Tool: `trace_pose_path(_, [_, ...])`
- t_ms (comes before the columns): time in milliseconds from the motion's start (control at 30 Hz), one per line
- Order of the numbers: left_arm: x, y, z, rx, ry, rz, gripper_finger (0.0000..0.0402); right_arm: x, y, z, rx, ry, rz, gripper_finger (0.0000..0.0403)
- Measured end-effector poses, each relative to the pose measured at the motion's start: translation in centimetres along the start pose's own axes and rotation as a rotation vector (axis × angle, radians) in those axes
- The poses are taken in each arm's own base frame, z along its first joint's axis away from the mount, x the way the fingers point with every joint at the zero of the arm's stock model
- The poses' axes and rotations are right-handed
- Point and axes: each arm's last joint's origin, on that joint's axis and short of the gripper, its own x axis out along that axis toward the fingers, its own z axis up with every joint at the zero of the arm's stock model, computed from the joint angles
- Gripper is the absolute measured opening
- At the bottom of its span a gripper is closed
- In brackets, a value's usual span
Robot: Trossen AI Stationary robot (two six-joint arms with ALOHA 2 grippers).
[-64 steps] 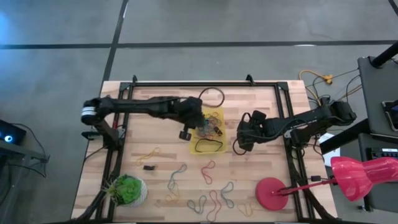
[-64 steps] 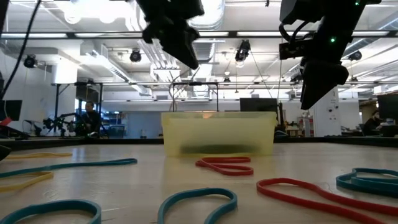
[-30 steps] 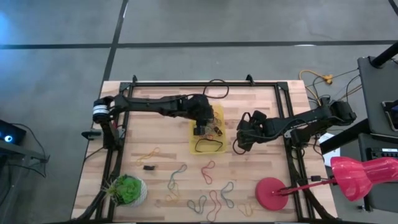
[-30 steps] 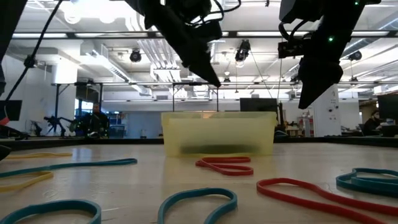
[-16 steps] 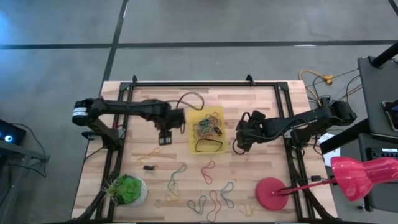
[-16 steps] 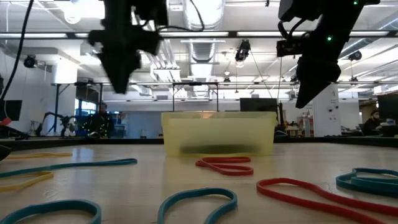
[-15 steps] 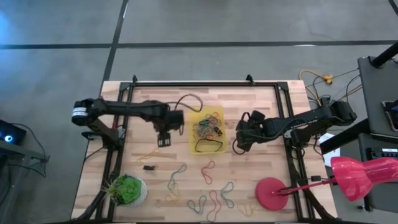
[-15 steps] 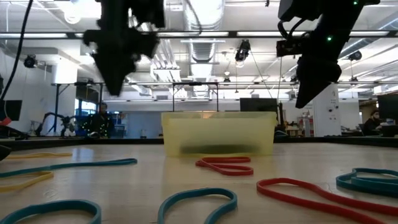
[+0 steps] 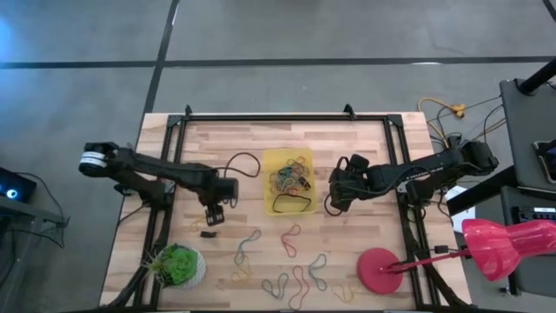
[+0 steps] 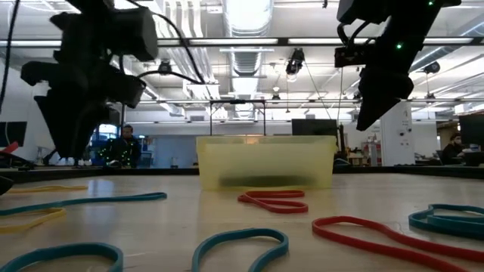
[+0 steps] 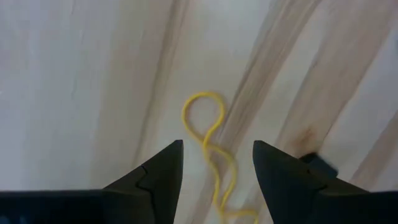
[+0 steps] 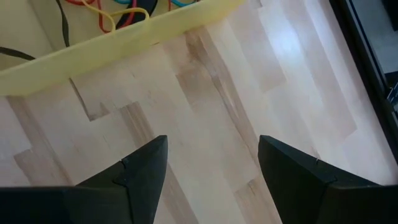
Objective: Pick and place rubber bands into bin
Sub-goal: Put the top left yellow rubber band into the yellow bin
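Left pincer (image 11: pixel 214 163) hangs partly open, empty, directly over a yellow rubber band (image 11: pixel 211 146) lying flat on the tabletop (image 9: pixel 252 143). Band looks light, limp; pinch one strand at its crossing. Bin (image 9: pixel 289 181) sits between it and the idle, open right pincer (image 9: pixel 334 198).

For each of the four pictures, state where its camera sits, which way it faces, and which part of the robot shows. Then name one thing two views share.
High view: above, facing straight down; both arms, table, bin.
Low view: table-top height, facing level across; both arms from above.
Left wrist view: on left arm, facing the table; left gripper open over a yellow rubber band.
Right wrist view: on right arm; right gripper open near the bin.
Shared: the bin.
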Motion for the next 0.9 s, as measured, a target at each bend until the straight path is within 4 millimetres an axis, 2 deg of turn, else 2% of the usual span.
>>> trace_pose_path(167, [0.0,0.3,-1.6,-0.007,-0.126,-0.026,0.0178,0.0,0.0,0.1,0.007,-0.010,0.005,0.0237])
trace_pose_path(367, [1.9,1.3,-3.8,-0.041,-0.089,-0.016,0.0178,0.0,0.0,0.2,0.015,-0.028,-0.012,0.0237])
trace_pose_path(600, [3.2,1.3,-3.5,-0.053,-0.175,-0.060,0.0178,0.0,0.0,0.2,0.018,-0.030,-0.014,0.0237])
trace_pose_path(900, [5.7,1.5,-4.0,-0.071,-0.089,0.024,0.0172,0.1,0.1,0.2,0.015,-0.027,-0.015,0.0237])
